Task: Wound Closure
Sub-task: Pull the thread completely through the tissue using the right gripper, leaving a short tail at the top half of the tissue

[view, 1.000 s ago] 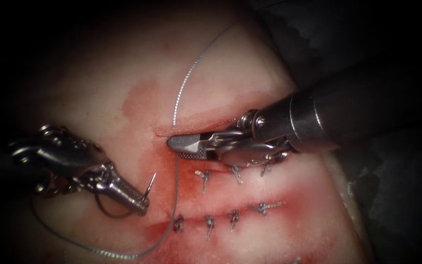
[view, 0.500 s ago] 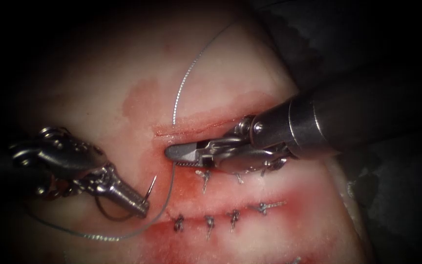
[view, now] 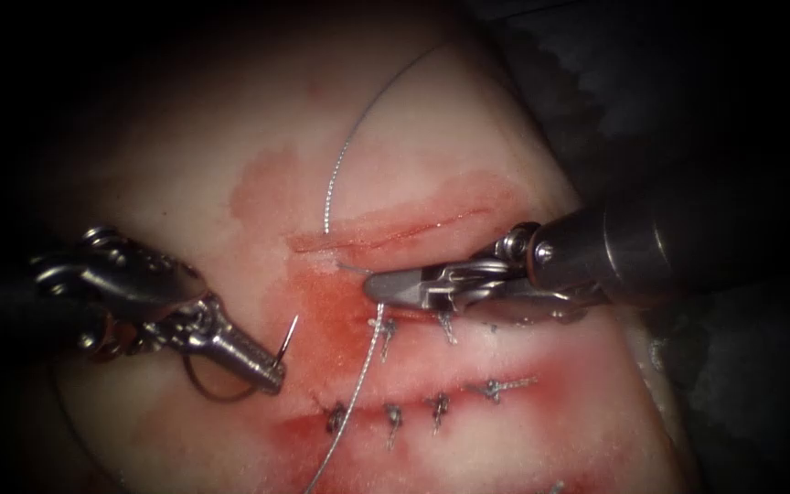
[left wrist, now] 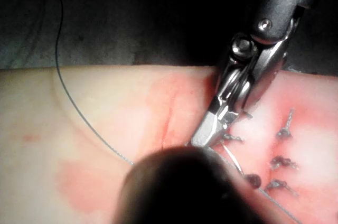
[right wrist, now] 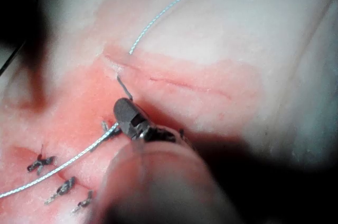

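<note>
Left tool [view: 262, 370] clamped on needle [view: 287, 337] near its middle, point up, clear of tissue [view: 185, 165], left of cut [view: 386, 233]; right tool [view: 386, 286] closed on thread [view: 358, 384] below cut; keep thread taut, avoid dragging across old stitches [view: 436, 407].

Dark surround [view: 706, 73], possibly dark cloth, bright central light

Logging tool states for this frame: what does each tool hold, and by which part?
Left tool grips the needle near its middle, clear of the tissue. Right tool is shut on the thread beside the cut.
</note>
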Available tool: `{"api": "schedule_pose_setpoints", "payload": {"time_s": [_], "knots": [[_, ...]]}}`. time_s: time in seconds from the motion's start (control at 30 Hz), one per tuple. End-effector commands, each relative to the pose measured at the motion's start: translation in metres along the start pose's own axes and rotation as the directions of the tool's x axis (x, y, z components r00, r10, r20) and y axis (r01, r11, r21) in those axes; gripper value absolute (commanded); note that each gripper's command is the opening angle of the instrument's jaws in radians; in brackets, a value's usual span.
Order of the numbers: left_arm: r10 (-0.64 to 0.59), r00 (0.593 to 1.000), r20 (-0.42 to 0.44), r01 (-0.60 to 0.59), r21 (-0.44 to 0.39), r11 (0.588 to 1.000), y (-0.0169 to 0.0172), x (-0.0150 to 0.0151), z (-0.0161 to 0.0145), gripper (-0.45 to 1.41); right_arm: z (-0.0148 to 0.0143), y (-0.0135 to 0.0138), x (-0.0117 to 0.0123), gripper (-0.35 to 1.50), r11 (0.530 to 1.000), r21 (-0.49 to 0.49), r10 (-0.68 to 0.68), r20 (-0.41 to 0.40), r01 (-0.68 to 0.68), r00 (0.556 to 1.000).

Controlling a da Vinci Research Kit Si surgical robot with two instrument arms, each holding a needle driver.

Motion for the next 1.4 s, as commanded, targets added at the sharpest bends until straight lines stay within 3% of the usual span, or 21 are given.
{"api": "schedule_pose_setpoints", "payload": {"time_s": [0.03,0.2,0.37,0.6,0.77,0.87,0.97,1.03,1.07,1.17,1.3,1.4], "knots": [[-0.018,1.000,0.011,0.018,-0.011,1.000,0.0007,-0.0008,0.0002,-0.45,-0.0022,-0.0007,-0.0002,-0.35,1.000,0.007,0.002,0.029,-0.002,1.000],[-0.047,0.999,0.027,0.049,-0.069,0.996,0.0019,-0.0008,-0.0004,-0.45,-0.0083,-0.0009,-0.0010,-0.35,1.000,0.017,0.006,0.099,-0.008,0.995],[-0.062,0.998,0.030,0.064,-0.076,0.995,0.0026,-0.0005,-0.0002,-0.45,-0.0155,-0.0026,-0.0006,-0.35,0.999,0.035,0.013,0.155,-0.018,0.988],[-0.073,0.997,0.026,0.075,-0.095,0.993,0.0034,0.0000,0.0005,-0.45,-0.0272,-0.0055,0.0004,-0.35,0.985,0.173,-0.013,0.224,-0.026,0.975],[-0.111,0.993,0.025,0.113,-0.104,0.988,0.0040,0.0001,0.0005,-0.45,-0.0328,-0.0069,0.0016,-0.35,0.964,0.266,-0.047,0.262,-0.025,0.964],[-0.159,0.987,0.035,0.161,-0.095,0.982,0.0040,-0.0001,0.0004,-0.45,-0.0346,-0.0069,0.0026,-0.35,0.954,0.300,-0.067,0.284,-0.023,0.956],[-0.176,0.983,0.051,0.176,-0.009,0.984,0.0034,-0.0002,0.0001,-0.45,-0.0349,-0.0065,0.0033,-0.33,0.934,0.354,-0.149,0.273,0.045,0.950],[-0.173,0.985,0.018,0.171,0.072,0.983,0.0027,0.0003,0.0001,-0.45,-0.0347,-0.0056,0.0032,-0.18,0.902,0.405,-0.268,0.255,0.149,0.929],[-0.168,0.986,0.003,0.167,0.100,0.981,0.0024,0.0007,0.0002,-0.45,-0.0346,-0.0045,0.0030,0.14,0.869,0.435,-0.364,0.241,0.235,0.899],[-0.140,0.989,-0.049,0.147,0.168,0.975,0.0014,0.0020,0.0008,-0.45,-0.0343,-0.0008,0.0019,0.41,0.818,0.452,-0.495,0.234,0.357,0.837],[-0.045,0.987,-0.156,0.082,0.238,0.968,0.0007,0.0042,0.0008,-0.45,-0.0328,0.0059,0.0003,0.47,0.797,0.407,-0.581,0.317,0.446,0.750],[0.014,0.976,-0.218,0.047,0.273,0.961,0.0003,0.0067,0.0000,-0.45,-0.0306,0.0102,0.0002,0.51,0.783,0.403,-0.610,0.350,0.473,0.711]]}}
